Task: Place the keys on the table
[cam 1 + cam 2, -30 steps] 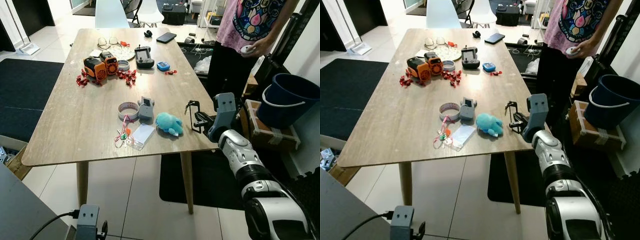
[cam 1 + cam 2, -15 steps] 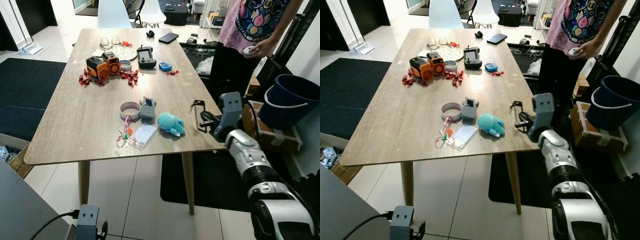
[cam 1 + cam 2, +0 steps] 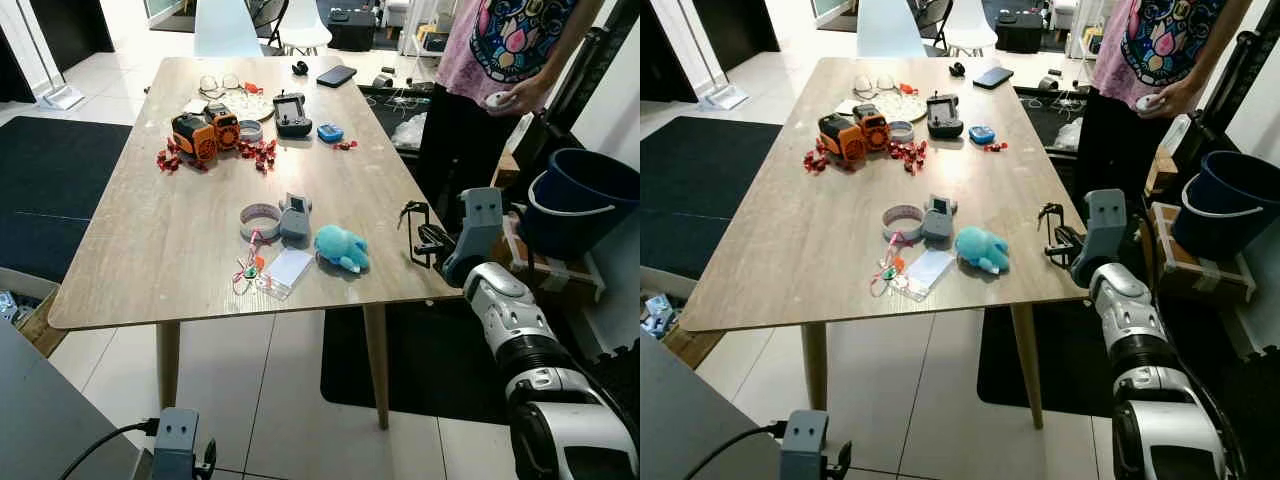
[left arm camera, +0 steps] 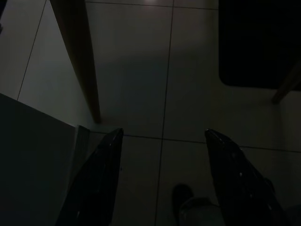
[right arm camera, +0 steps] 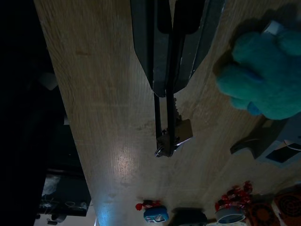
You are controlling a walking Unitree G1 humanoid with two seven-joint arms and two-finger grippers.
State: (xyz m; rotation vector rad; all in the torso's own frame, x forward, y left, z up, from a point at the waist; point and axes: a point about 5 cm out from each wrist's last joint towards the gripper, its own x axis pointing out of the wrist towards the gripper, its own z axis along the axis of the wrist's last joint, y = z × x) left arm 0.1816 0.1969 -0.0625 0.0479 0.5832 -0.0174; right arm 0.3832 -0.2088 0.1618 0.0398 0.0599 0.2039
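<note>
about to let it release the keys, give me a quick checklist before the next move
1. Keys held: ok, the right gripper has its jaws shut on them and they hang from the tips.
2. Gripper over the table: ok, the right wrist view shows wood right beneath the keys, near the table's right edge.
3. Drop spot free: ok, the blue plush toy lies off to the side, apart from the keys.
4. Keys touching the wood: cannot tell.
5. Person clear of the arm: ok, standing farther back beside the table.
6. Left gripper: ok, idle, jaws open above the floor.
</note>
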